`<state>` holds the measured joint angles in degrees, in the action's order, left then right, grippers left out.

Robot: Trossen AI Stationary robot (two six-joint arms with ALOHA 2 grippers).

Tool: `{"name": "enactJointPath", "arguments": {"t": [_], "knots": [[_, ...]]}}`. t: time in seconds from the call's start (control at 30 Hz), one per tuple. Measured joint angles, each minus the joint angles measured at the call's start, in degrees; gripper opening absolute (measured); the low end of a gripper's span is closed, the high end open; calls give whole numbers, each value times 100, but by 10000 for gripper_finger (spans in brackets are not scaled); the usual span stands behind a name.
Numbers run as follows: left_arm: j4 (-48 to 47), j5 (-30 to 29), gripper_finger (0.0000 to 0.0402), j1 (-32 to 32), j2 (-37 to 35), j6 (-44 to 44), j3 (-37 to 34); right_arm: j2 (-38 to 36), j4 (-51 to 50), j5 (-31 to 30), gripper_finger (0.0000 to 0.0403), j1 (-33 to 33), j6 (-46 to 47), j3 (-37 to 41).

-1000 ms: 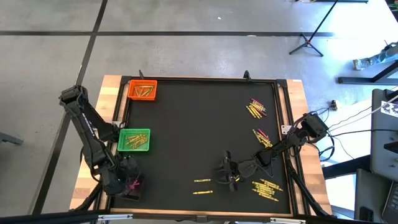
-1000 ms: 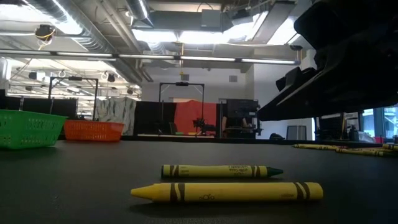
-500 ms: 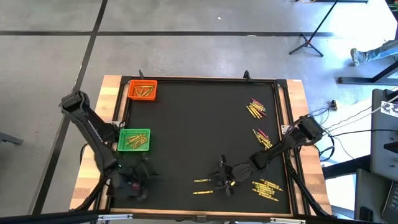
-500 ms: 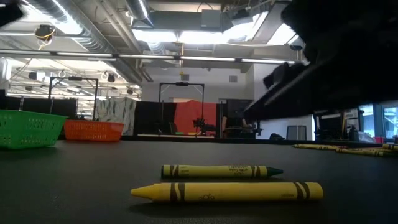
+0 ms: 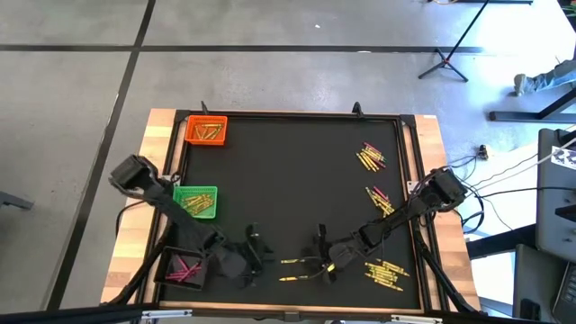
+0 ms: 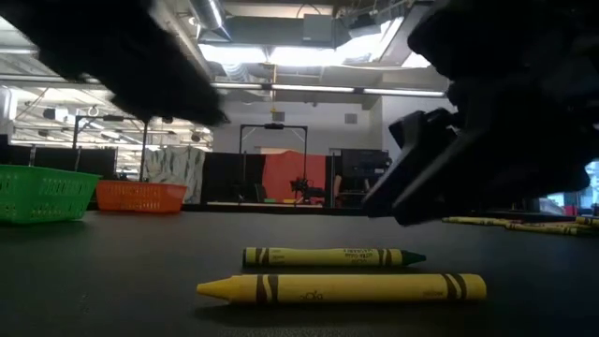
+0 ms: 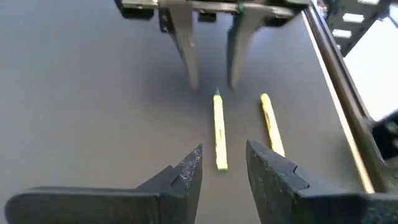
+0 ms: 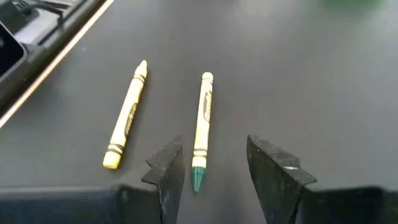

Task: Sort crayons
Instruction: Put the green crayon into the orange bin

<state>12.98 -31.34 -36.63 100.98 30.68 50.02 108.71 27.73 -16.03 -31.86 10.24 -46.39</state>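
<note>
The left arm reaches from the left side of the table toward the middle of the near edge. The left gripper (image 5: 255, 258) is low over the table, its two fingers (image 7: 186, 175) parted, with nothing between them. The right arm reaches from the right side toward the same place. The right gripper (image 5: 317, 261) faces the left one, its fingers (image 8: 166, 165) also apart and empty.
</note>
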Motion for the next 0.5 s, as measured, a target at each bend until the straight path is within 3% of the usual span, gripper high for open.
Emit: {"name": "enactJointPath", "arguments": {"t": [0.17, 0.5], "knots": [[1134, 527, 107, 352, 506, -471, 0, 0, 213, -34, 170, 0, -139, 0], [2217, 1033, 107, 604, 1452, -578, 0, 0, 219, -43, 170, 0, -160, 0]]}}
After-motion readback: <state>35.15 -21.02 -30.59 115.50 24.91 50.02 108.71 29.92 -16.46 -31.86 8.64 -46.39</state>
